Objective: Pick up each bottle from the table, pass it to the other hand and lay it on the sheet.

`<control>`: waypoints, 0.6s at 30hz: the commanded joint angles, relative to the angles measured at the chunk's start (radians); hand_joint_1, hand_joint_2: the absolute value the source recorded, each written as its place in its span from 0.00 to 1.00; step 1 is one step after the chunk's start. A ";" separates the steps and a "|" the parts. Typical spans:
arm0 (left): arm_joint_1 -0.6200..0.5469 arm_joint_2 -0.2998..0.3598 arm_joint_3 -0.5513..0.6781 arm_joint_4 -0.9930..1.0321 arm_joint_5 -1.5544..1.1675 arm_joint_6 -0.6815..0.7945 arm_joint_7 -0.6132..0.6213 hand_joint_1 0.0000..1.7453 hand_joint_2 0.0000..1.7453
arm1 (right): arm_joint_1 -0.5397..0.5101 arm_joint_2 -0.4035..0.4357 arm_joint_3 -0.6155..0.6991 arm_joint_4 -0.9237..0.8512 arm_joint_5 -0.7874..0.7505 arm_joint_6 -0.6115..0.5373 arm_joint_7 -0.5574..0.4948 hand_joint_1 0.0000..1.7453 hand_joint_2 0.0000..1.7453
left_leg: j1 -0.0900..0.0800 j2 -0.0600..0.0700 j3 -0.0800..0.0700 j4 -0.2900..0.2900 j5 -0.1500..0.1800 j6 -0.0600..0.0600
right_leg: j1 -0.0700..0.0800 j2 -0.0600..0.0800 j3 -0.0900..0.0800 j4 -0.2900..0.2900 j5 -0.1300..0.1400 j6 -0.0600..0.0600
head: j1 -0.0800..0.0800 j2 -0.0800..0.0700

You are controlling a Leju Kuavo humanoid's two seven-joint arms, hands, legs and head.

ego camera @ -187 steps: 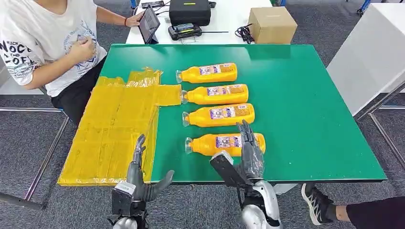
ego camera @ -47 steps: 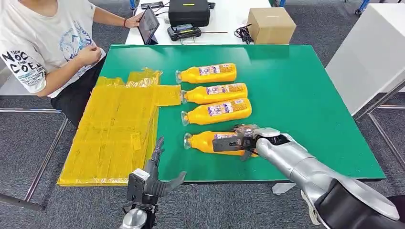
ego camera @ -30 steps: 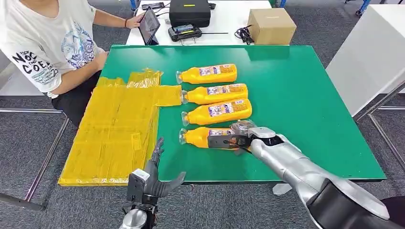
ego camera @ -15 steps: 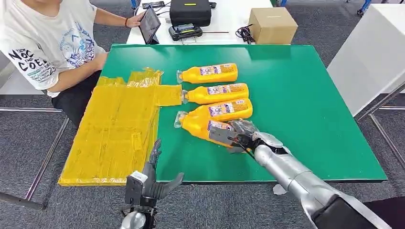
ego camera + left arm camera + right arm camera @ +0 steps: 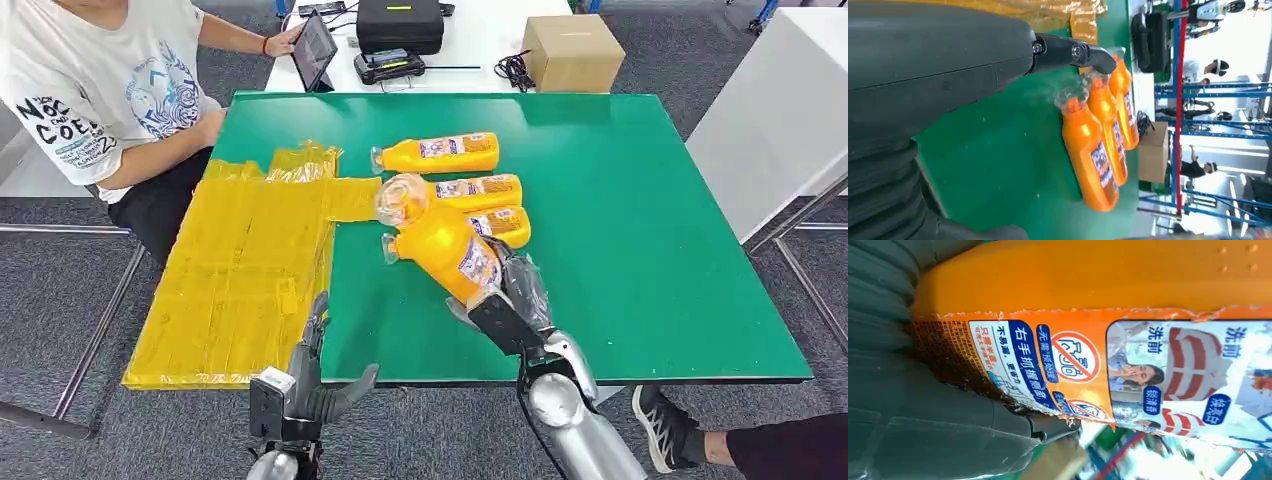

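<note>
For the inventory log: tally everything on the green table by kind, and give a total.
Orange bottles lying on the green table: 3 (far, middle, near, partly hidden)
Orange bottle lifted in the right hand: 1
Yellow sheet: 1
Total: 5

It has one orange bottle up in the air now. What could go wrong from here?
The right robot hand grips the lifted bottle near its base, cap end raised and leaning out, so it might slip or tip during the pass. It hangs just above the bottles on the table and could knock them. The left robot hand waits low at the table edge, so the handover may need a long reach.
</note>
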 commanded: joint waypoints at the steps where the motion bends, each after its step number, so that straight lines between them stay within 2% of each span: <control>1: -0.002 0.037 -0.062 -0.077 0.071 -0.076 0.047 0.00 1.00 | 0.115 0.113 -0.133 -0.074 -0.015 -0.058 -0.121 1.00 1.00 | 0.001 0.000 0.005 0.000 -0.003 -0.002 | 0.002 -0.001 0.005 0.000 -0.003 -0.003 | 0.000 0.000; 5: 0.004 0.069 -0.129 -0.143 0.157 -0.200 0.087 0.00 1.00 | 0.136 0.132 -0.148 0.022 -0.023 -0.038 -0.158 1.00 1.00 | 0.001 0.000 0.004 -0.001 -0.002 -0.002 | 0.001 0.000 0.004 -0.001 -0.001 -0.002 | 0.000 0.000; 10: 0.015 0.087 -0.166 -0.186 0.196 -0.251 0.107 0.00 1.00 | 0.141 0.145 -0.151 0.067 -0.011 -0.027 -0.180 1.00 1.00 | 0.001 0.002 0.006 -0.001 -0.003 -0.002 | 0.002 0.001 0.006 -0.002 -0.002 -0.003 | 0.000 0.000; 18: -0.017 0.088 -0.210 -0.188 0.253 -0.328 0.135 0.00 1.00 | 0.090 0.227 -0.031 0.338 0.039 0.012 -0.225 1.00 1.00 | 0.001 0.004 0.005 -0.002 -0.002 -0.002 | 0.001 0.003 0.004 -0.002 0.000 -0.002 | 0.000 0.000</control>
